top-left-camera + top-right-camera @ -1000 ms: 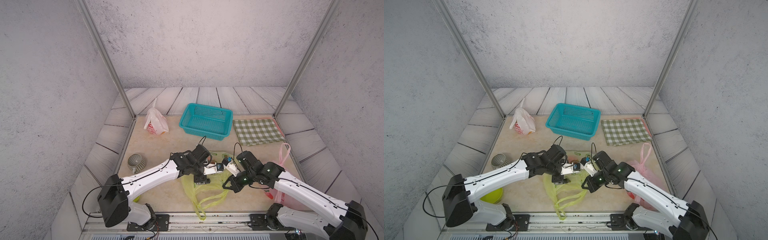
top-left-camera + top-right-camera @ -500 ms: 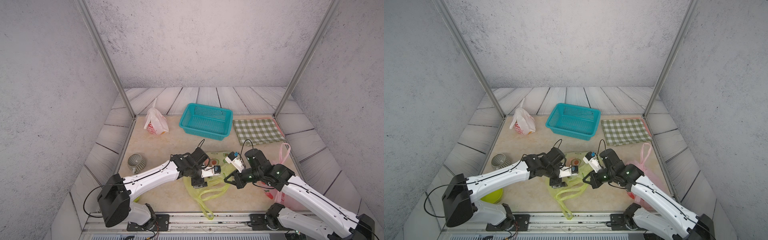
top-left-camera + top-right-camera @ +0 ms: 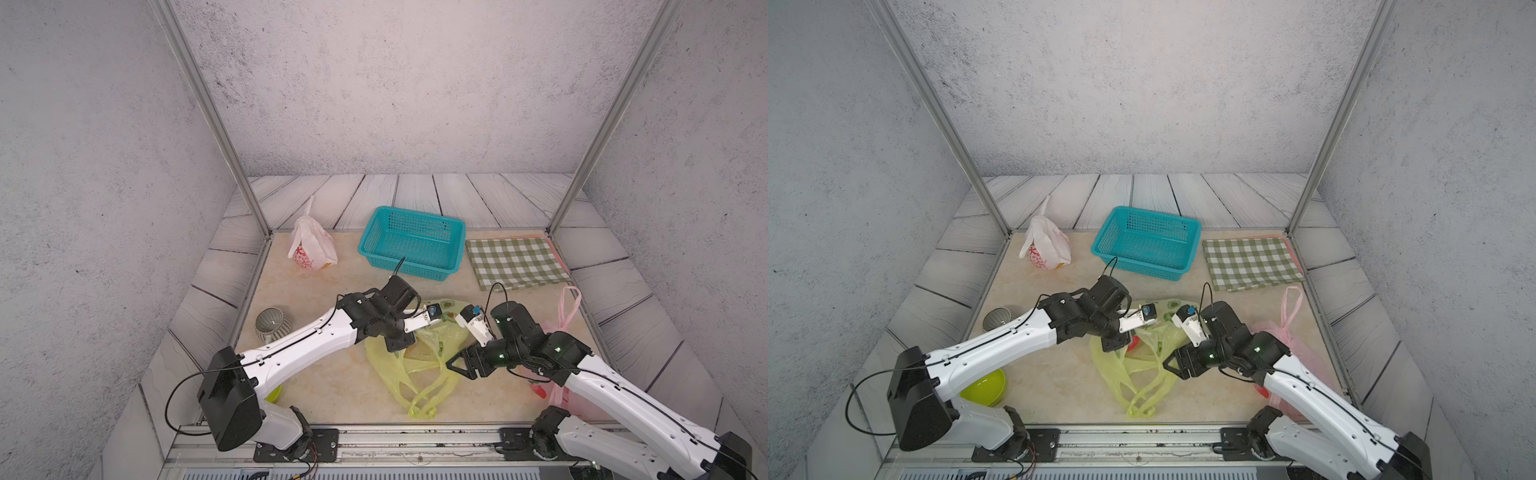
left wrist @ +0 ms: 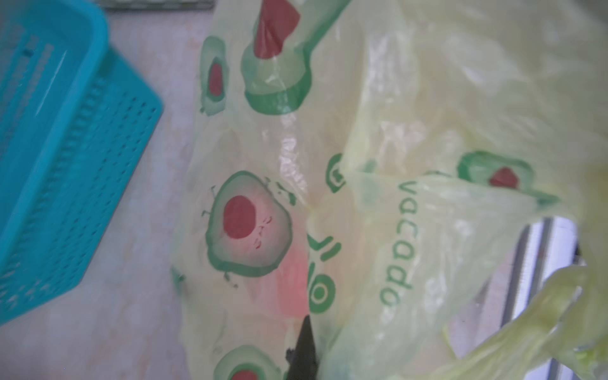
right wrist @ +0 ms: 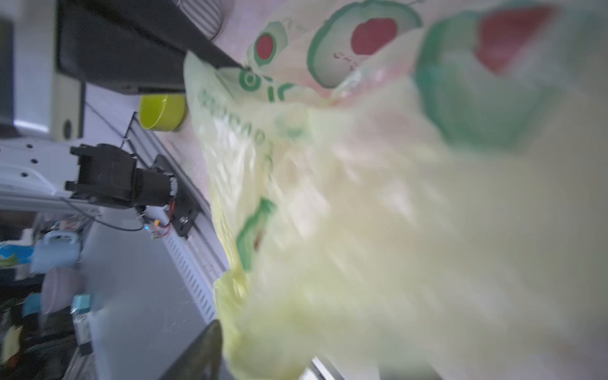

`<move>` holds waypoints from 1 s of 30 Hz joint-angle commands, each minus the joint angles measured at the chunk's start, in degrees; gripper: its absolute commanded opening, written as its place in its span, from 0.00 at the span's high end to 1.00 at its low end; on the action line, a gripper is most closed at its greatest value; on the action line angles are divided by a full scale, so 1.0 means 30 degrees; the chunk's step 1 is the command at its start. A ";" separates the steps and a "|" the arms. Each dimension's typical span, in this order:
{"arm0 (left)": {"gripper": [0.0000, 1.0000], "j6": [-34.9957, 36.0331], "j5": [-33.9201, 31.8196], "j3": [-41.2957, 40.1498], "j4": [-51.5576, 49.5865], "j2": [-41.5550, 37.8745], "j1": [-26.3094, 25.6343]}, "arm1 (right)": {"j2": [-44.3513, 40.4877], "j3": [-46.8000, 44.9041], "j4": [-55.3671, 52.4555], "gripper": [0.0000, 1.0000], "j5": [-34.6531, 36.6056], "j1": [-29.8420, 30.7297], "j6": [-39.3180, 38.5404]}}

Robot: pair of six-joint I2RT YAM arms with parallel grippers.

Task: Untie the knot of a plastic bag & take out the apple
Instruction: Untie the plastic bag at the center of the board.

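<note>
**Hazard: a one-sided pull drags the bag.**
The left gripper (image 3: 400, 343) jaws are closed on the bag (image 3: 415, 374) near the worktop's (image 3: 332, 374) middle. The apple (image 3: 1133, 343) is apparently the red patch inside. The right gripper (image 3: 455, 368) jaws stand wide and empty, so nothing anchors the film.

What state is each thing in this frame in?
green bag: untied, handles loose
left gripper: fingers shut on bag edge
right gripper: open
teal basket: upright, empty
white bag: closed, upright
checked cloth: flat
apple: not clearly visible
</note>
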 commanded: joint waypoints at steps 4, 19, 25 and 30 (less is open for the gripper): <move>1.00 -0.2997 -0.6521 0.5225 -0.4936 0.1477 0.2458 | -0.0721 0.2855 0.0092 0.23 0.1301 -0.0089 0.0549; 1.00 -0.5986 -0.3005 0.4492 -0.5671 -0.0099 0.1023 | -0.0496 0.1649 0.1467 0.25 -0.0934 -0.0063 0.1188; 1.00 -0.8200 0.3427 -0.1504 0.0833 -0.1306 0.1078 | -0.1008 0.0311 0.2865 0.32 -0.2767 0.0040 0.2111; 1.00 -0.8823 0.3918 -0.0390 0.0729 -0.1624 0.1476 | -0.2040 -0.2914 1.0294 0.36 -0.2900 0.2511 0.5597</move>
